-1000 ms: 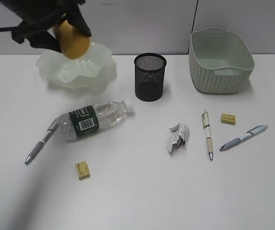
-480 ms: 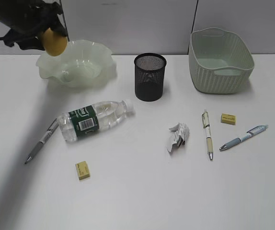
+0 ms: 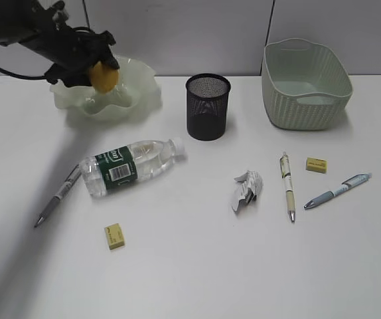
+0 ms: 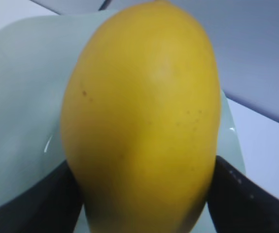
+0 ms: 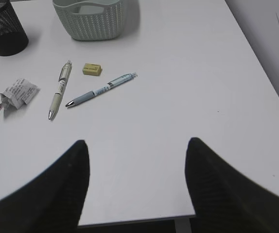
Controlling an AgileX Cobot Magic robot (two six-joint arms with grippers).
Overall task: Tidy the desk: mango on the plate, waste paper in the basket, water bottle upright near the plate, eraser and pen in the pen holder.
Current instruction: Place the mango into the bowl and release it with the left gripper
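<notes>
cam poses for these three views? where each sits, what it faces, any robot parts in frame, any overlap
Exterior: in front of the desk, raised, slanting down toward the back wall; left arm and left gripper holding the mango over the plate.
Left wrist: behind the left gripper's fingers, close on the mango, plate beneath.
Right wrist: high above the desk's right side; right gripper open, empty.
Shared by exterior and right wrist: basket, pen holder, waste paper.

We see a smooth, waxy yellow mango [image 4: 139, 121], a glassy translucent plate [image 3: 137, 90], a black wire-mesh pen holder [image 3: 208, 109], crumpled waste paper [image 3: 247, 188] and a matt white table [image 3: 197, 266].
</notes>
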